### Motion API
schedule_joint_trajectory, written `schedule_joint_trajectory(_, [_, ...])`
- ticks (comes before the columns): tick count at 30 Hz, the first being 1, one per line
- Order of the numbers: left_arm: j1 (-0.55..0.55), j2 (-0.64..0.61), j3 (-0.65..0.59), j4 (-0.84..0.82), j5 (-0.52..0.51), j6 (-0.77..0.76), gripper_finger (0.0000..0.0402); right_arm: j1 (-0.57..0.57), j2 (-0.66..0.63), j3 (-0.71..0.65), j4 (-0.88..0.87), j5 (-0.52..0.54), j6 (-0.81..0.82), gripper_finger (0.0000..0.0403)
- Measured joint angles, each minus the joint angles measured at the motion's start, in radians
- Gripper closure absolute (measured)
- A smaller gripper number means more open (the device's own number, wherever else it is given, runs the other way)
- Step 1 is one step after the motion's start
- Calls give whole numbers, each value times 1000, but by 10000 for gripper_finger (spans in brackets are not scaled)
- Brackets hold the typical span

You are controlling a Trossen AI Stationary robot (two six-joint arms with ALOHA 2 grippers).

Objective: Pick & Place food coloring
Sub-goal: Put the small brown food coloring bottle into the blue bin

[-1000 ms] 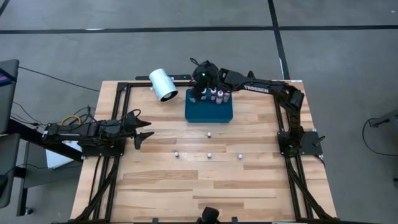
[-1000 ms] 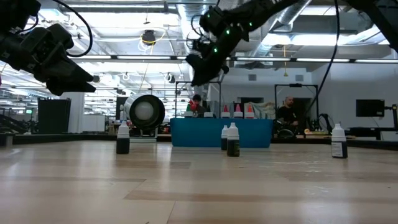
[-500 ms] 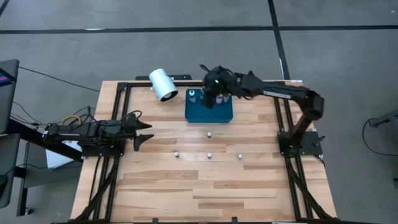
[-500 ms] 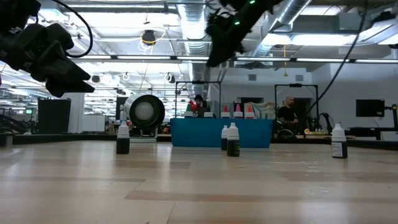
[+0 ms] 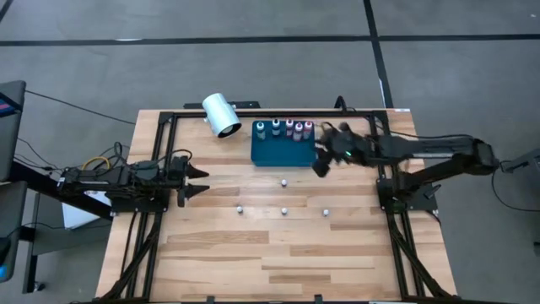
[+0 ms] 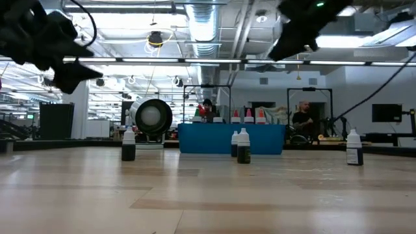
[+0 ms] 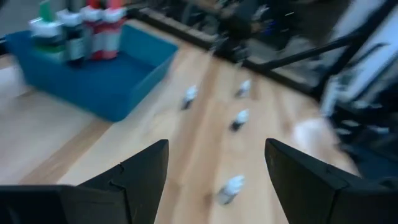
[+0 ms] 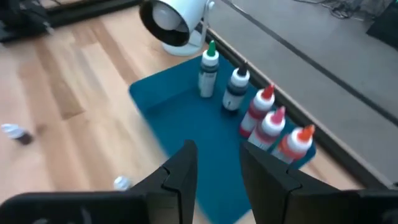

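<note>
Overhead view: a blue tray [image 5: 283, 154] at twelve o'clock on a wooden table [image 5: 278, 253] holds five food coloring bottles [image 5: 283, 128], with four more small bottles loose at the centre.

The tray's bottles stand in a row along its far wall, two with green or dark tops and three red-topped. The right gripper [image 5: 321, 162] hovers just off the tray's three o'clock edge, fingers slightly parted and holding nothing. The left gripper [image 5: 196, 180] waits at nine o'clock, fingers spread and empty. Loose bottles [image 5: 283, 210] stand on the wood below the tray, well apart. A white cylinder [image 5: 222, 115] lies at eleven o'clock. Judging by this, five are placed and four may remain.
</note>
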Motion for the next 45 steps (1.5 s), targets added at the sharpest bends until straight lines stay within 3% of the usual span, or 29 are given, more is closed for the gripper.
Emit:
schedule_joint_trajectory(9, [0,1,0,170,155,-6,144,226,-268,-217,-17,127,236,292])
schedule_joint_trajectory(14, [0,35,30,194,179,-7,144,351,-366,-310,-19,215,321,292])
schedule_joint_trajectory(22, [0,281,190,192,216,73,144,495,-442,-461,-16,368,463,292])
schedule_joint_trajectory(29, [0,537,332,159,327,110,144,521,-446,-593,98,444,509,292])
schedule_joint_trajectory(35, [0,693,402,158,388,122,144,473,-444,-636,340,298,259,292])
schedule_joint_trajectory(40, [0,786,435,204,388,120,144,321,-444,-646,371,137,162,292])
schedule_joint_trajectory(45, [0,882,470,217,386,92,144,147,-444,-646,464,-96,33,292])
